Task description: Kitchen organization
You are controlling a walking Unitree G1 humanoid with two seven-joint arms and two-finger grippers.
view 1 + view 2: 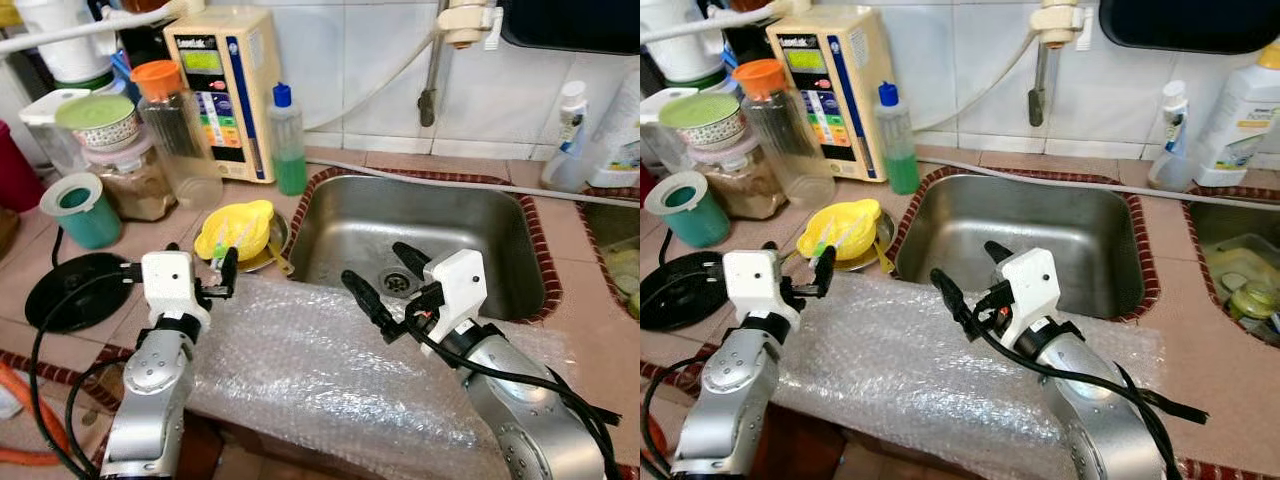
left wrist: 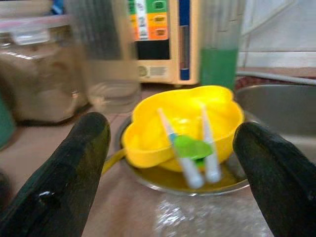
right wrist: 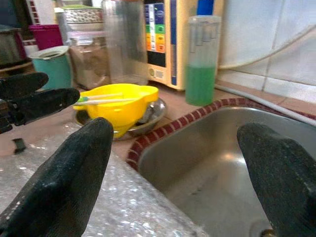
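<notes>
A yellow bowl sits on a metal plate on the counter, just left of the steel sink. A white and green utensil lies in the bowl. My left gripper is open just in front of the bowl, pointing at it, with nothing between its fingers. My right gripper is open and empty over the sink's near edge. A sheet of bubble wrap covers the front of the counter under both arms.
Behind the bowl stand a green soap bottle, a cream appliance, a tall clear jar with an orange lid, a jar of brown powder and a teal cup. A black disc lies left. White bottles stand right.
</notes>
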